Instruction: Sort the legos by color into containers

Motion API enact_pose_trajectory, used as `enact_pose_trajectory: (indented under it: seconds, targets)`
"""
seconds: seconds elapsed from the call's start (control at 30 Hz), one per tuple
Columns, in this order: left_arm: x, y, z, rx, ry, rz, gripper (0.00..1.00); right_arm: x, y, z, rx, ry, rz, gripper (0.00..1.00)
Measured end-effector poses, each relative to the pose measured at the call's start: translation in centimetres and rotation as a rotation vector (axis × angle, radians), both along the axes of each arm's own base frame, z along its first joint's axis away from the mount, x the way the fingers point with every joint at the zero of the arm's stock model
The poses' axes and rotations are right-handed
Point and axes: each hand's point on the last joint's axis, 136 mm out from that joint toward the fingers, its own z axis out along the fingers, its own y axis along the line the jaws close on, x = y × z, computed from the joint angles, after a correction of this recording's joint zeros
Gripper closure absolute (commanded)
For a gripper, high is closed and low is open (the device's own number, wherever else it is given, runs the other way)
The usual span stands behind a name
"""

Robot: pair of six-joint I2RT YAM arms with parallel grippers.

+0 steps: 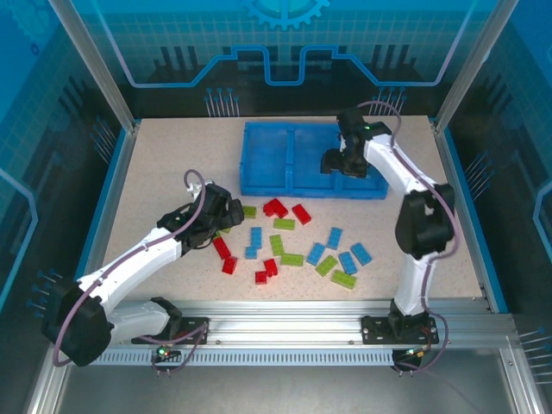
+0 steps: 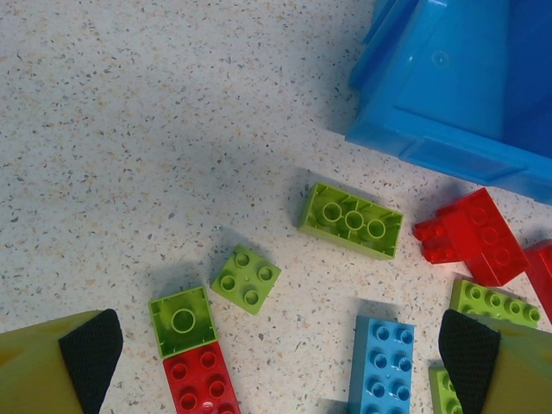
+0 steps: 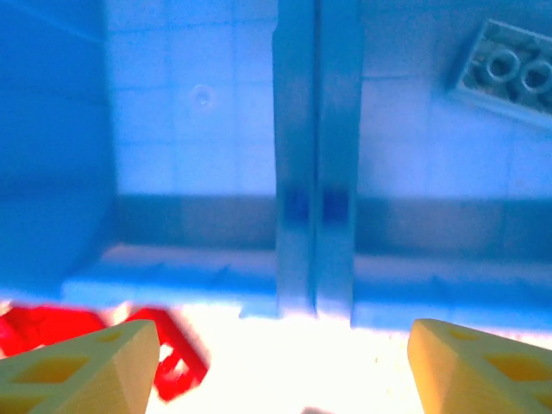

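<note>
Sorting under way: right tool (image 3: 280, 338), jaws apart and empty, hovers over the tray (image 1: 276, 186); left tool (image 2: 280, 345), open, should descend on the lime brick (image 2: 246, 278) near the tray.

red bricks (image 3: 177, 358) — blurred, tray (image 2: 448, 95) cut off

The speckled table (image 1: 155, 172) bears the blue tray (image 1: 285, 185) beneath the right gripper (image 1: 336, 164). Loose legos (image 1: 284, 223) lie scattered just beside the left gripper (image 1: 231, 211).

Red, green, blue legos (image 1: 284, 223) scattered before blue containers (image 1: 285, 188)
</note>
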Motion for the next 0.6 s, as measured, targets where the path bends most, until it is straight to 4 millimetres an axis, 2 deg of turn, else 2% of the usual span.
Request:
enact_pose_trajectory:
  seconds: [0.1,0.17,0.23,0.37,0.47,0.6]
  targets:
    - [0.0,-0.1,-0.5,0.005,0.015,-0.006,0.01,-4.0,0.0,1.6,0.019,-0.009,-0.01,0.26]
    - [0.0,-0.2,-0.8,0.014,0.025,-0.018,0.01,-7.1,0.3,0.9,0.025,0.021,-0.011,0.27]
    - [-0.1,-0.2,-1.0,0.019,0.032,-0.028,0.01,-9.9,0.4,-1.0,0.021,0.08,-0.016,0.27]
    - [-0.1,-0.5,-1.2,0.022,0.038,-0.053,0.01,-14.8,0.6,-6.3,-0.021,0.244,-0.031,0.26]
    - [-0.1,-0.6,-1.3,0.025,0.044,-0.064,0.01,-16.2,1.1,-8.0,-0.042,0.297,-0.038,0.26]
    - [-0.1,-0.7,-1.5,0.027,0.049,-0.073,0.01,-15.6,1.9,-9.0,-0.033,0.299,-0.053,0.28]
